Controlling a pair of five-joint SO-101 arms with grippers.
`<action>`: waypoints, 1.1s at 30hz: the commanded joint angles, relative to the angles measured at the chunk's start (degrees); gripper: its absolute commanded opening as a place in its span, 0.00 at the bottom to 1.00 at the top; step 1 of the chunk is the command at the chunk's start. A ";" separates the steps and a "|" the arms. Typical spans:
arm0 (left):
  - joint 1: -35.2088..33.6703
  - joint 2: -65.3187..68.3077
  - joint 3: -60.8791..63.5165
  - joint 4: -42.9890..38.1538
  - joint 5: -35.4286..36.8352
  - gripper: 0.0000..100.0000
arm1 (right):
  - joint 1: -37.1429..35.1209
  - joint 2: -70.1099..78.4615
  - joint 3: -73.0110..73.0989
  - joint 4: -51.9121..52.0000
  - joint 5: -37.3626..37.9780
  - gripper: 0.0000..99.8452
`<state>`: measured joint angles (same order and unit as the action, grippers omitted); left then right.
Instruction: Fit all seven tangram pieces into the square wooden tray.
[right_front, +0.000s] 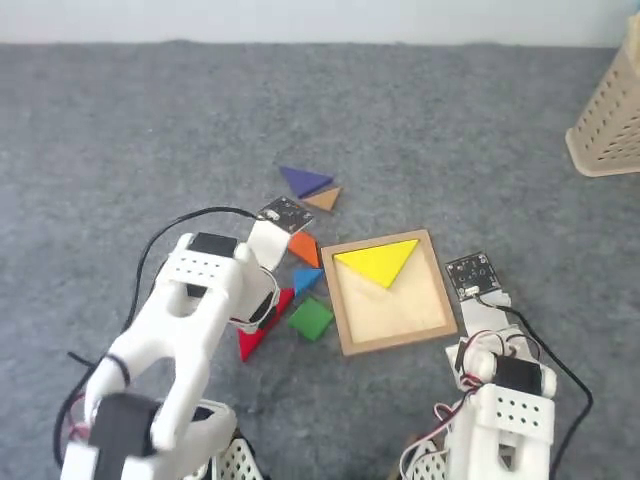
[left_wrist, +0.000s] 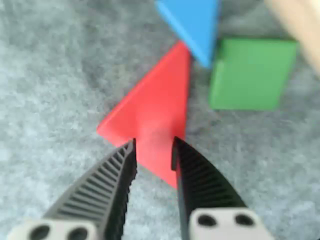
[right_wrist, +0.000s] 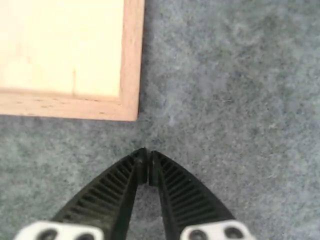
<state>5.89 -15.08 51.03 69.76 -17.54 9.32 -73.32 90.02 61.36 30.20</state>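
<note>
The high view gives the whole layout. The tray (right_front: 400, 308) is set just right of the frame's centre on the grey carpet (right_front: 130, 130), and the yellow triangle (right_front: 378, 262) is laid in its upper part, with the rest of the tray floor bare. Six pieces are spread on the carpet to the tray's left. The purple triangle (right_front: 303, 180) and tan triangle (right_front: 324, 198) are placed above centre, touching or nearly so. Below them the orange piece (right_front: 303, 248), blue triangle (right_front: 306, 279) and green square (right_front: 310, 318) are lined up close beside the tray's left rim. The red triangle (right_front: 258, 338) is found lower left of the green square, partly covered by the left arm. A pale basket (right_front: 610, 110) is seen at the upper right edge. Detail is added by the left wrist view: the left gripper (left_wrist: 153, 147) is held over a corner of the red triangle with its jaws a narrow gap apart. Red is seen between and to either side of the tips, so nothing is gripped, and contact with the piece cannot be judged. The right wrist view shows what the high view cannot: the right gripper (right_wrist: 148, 156) is pressed fully closed and empty. It is poised over carpet just off a tray corner, near the tray's lower right in the high view.
</note>
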 joint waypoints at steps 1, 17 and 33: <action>1.05 -8.44 -0.57 3.52 -0.62 0.10 | -0.48 -1.10 -0.35 -1.10 0.79 0.01; -6.59 2.64 -0.84 -4.13 -5.19 0.23 | -0.48 -1.10 -0.35 -1.10 0.79 0.01; -7.30 17.14 -6.37 -6.77 -5.63 0.23 | -0.48 -1.10 -0.35 -1.10 0.79 0.01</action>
<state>-0.44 0.22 46.02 63.25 -23.08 9.32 -73.32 90.02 61.36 30.20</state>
